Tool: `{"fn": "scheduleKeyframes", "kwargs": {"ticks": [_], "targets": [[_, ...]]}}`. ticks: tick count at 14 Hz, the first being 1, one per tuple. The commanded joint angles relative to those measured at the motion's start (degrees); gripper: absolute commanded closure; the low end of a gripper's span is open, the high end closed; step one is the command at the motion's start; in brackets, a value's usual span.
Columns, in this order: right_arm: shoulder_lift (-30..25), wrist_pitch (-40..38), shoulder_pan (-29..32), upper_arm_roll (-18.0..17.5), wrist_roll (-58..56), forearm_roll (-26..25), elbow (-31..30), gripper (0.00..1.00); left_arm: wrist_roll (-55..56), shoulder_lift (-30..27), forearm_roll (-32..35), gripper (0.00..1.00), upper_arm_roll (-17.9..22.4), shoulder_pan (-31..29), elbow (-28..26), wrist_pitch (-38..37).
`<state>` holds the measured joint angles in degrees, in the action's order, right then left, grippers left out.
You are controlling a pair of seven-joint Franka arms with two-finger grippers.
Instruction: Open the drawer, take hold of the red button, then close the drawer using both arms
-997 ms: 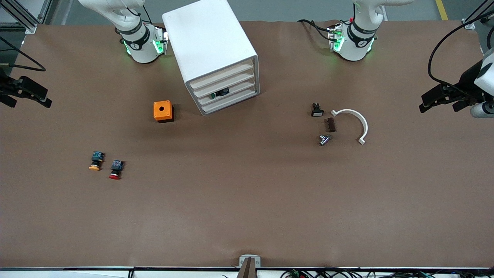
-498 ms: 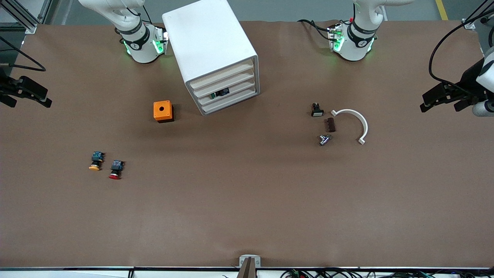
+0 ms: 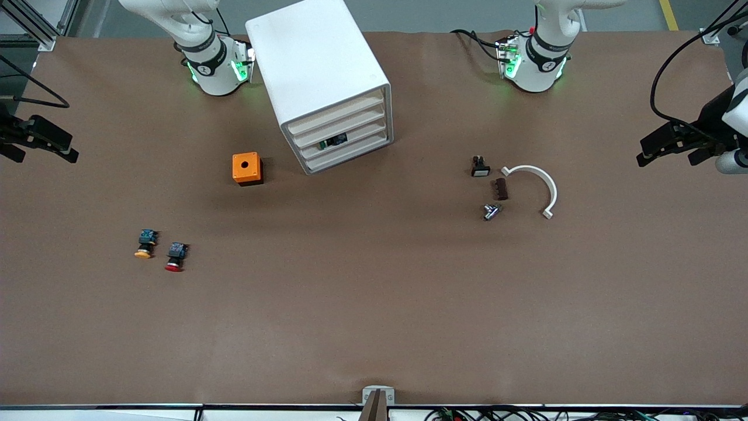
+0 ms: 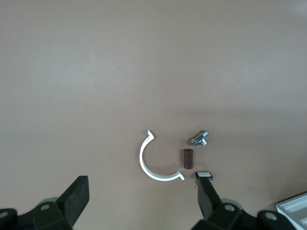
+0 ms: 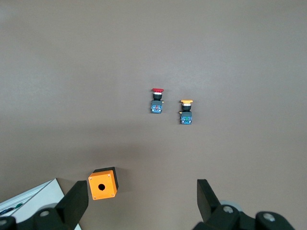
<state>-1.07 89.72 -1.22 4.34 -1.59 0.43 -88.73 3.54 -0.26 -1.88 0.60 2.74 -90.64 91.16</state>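
Observation:
The white cabinet [image 3: 318, 70] stands between the arms' bases, and all four of its drawers [image 3: 342, 135] are shut. One drawer shows a green-and-black part [image 3: 334, 141]. The red-capped button [image 3: 175, 256] lies on the table nearer the front camera, toward the right arm's end, and shows in the right wrist view [image 5: 157, 99]. My right gripper [image 3: 42, 155] is open and empty, high over the table edge at its own end; in the right wrist view [image 5: 142, 201] its jaws stand wide apart. My left gripper [image 3: 666, 159] is open and empty, high over its own end [image 4: 142, 199].
A yellow-capped button [image 3: 145, 244] lies beside the red one. An orange box with a hole [image 3: 246, 168] sits beside the cabinet. A white arc [image 3: 540, 187], a brown block [image 3: 500, 189], a metal bolt [image 3: 491, 211] and a small black part [image 3: 480, 167] lie toward the left arm's end.
My left gripper has risen slightly. The right gripper and all objects are unchanged.

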Motion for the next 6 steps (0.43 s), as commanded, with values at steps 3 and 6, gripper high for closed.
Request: {"fn": "scheduleKeyframes", "kwargs": {"ticks": [3, 6], "targets": [[0.1, -0.9, 0.6, 0.1, -0.3, -1.1, 0.5, 0.00, -1.3, 0.6, 2.7, 0.00, -0.5, 0.1, 1.6, -2.7], [0.1, -1.0, 0.9, 0.0, -0.3, -1.1, 0.5, 0.00, -1.1, 0.6, 2.3, 0.00, -1.0, 0.1, 1.6, -2.7]]}}
